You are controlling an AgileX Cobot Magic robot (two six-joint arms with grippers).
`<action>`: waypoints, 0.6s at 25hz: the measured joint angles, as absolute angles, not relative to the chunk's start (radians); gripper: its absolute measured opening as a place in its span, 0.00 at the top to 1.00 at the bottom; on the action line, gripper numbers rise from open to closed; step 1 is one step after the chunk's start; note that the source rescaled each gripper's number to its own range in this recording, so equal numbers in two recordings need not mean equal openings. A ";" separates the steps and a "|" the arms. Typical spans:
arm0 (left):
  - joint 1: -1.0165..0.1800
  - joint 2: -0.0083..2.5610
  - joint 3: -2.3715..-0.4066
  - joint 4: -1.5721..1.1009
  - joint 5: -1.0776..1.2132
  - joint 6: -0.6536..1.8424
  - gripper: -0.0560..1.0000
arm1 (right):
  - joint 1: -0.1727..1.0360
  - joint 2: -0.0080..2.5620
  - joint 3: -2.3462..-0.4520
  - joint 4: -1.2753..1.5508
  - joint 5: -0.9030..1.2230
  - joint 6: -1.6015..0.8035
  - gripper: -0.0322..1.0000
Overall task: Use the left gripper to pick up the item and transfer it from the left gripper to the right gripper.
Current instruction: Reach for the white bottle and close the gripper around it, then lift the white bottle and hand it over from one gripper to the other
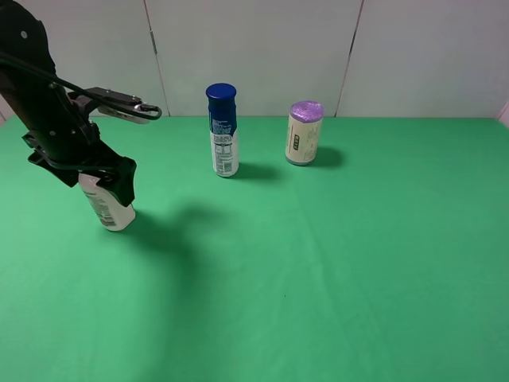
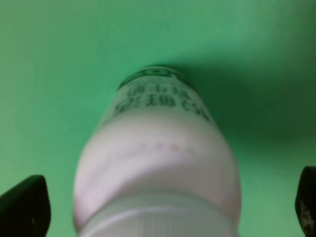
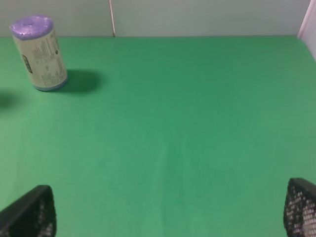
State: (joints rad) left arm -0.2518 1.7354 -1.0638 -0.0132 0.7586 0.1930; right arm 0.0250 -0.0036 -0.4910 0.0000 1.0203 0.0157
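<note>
- Picking up is the step in hand: the left gripper is spread wide on either side of the white bottle, jaws clear of it.
- The bottle stands at the left of the worktop.
- Next it likely needs to close on the bottle's body, then lift.
- The right gripper is spread, holding nothing, and waits for the handover.

Exterior camera is sitting high, looking down and forward across the green table to the white wall, taking in most of the surface. Left wrist camera is pointing down along the white bottle, so near that it is blurring. Right wrist camera is looking low across the table, farther off. High and right views are sharing the purple-lidded can; high and left, the bottle.
</note>
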 joint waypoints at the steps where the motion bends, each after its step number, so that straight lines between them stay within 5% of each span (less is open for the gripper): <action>1: -0.252 1.735 -1.064 -0.013 0.758 0.193 0.00 | 0.025 -0.004 -0.491 0.000 1.020 0.016 0.00; 5: -0.252 1.735 -1.067 -0.015 0.757 0.196 0.11 | 0.025 -0.004 -0.491 0.000 1.020 0.016 0.00; 13: -0.252 1.735 -1.067 -0.012 0.757 0.212 0.93 | 0.025 -0.004 -0.491 0.000 1.020 0.016 0.00; 15: -0.252 1.735 -1.067 -0.013 0.757 0.212 0.95 | 0.025 -0.004 -0.491 0.000 1.020 0.016 0.00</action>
